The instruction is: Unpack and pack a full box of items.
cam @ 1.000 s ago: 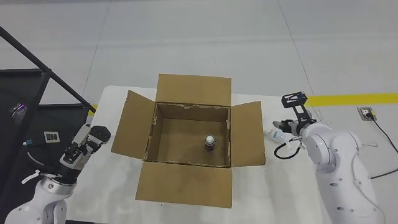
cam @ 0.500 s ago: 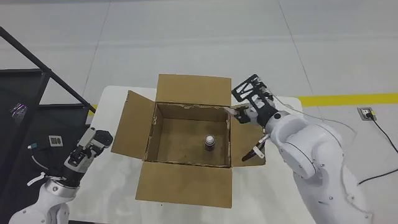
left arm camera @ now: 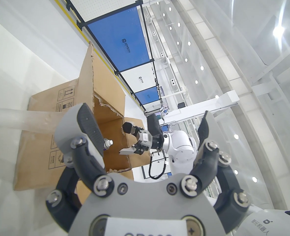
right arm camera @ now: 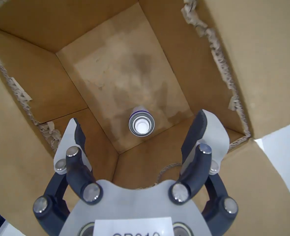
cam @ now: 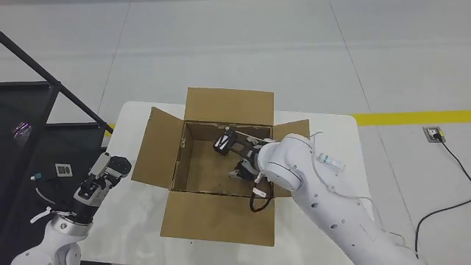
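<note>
An open cardboard box (cam: 228,105) stands in the middle of the white table (cam: 136,121), all flaps folded out. A small can with a white cap (right arm camera: 141,123) stands upright on the box floor (right arm camera: 125,69), close to one wall; it also peeks out past a flap in the left wrist view (left arm camera: 107,144). My right gripper (right arm camera: 137,118) hangs open inside the box mouth, directly over the can and clear of it. In the top view the right gripper (cam: 237,168) covers the can. My left gripper (left arm camera: 146,117) is open and holds nothing, beside the box's left flap (cam: 110,169).
A clear small bottle (cam: 329,163) lies on the table to the right of the box. A black frame (cam: 29,110) stands off the table's left side. The box's torn flap edges (right arm camera: 216,50) ring the right gripper.
My right arm has swung from the table's right side, near the clear bottle, over the right flap and into the box above the can. The left arm has barely shifted.
</note>
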You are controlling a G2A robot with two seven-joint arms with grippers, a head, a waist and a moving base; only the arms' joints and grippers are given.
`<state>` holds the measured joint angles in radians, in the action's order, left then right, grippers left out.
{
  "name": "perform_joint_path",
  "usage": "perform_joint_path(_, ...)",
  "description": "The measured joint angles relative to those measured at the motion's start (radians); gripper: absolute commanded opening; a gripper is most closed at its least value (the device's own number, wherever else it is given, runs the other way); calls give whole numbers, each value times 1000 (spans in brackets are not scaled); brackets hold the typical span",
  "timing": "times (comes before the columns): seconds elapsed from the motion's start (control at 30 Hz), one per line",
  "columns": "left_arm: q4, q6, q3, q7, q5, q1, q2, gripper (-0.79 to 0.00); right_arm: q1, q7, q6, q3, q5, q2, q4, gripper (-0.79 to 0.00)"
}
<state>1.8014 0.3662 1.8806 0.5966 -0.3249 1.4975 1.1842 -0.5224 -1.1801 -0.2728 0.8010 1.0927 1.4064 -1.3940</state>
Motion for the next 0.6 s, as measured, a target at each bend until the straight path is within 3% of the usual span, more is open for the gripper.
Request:
perform_joint_path(0.2,0,0,0,0,0,0,0,0,37,-5,44,-44,0,24,129,0)
perform_joint_path(0.23,0,0,0,0,0,0,0,0,42,-2,45,-47,-5,27,150,-142)
perform_joint_path(0.27,0,0,0,0,0,0,0,0,48,-1,45,-51,-12,31,178,-363)
perform_joint_path(0.3,0,0,0,0,0,0,0,0,53,-1,43,-56,-16,34,198,-409)
perform_joint_path(0.5,0,0,0,0,0,0,0,0,82,13,40,-78,-44,56,289,-471)
perform_joint_path(0.6,0,0,0,0,0,0,0,0,93,23,37,-85,-49,64,318,-585)
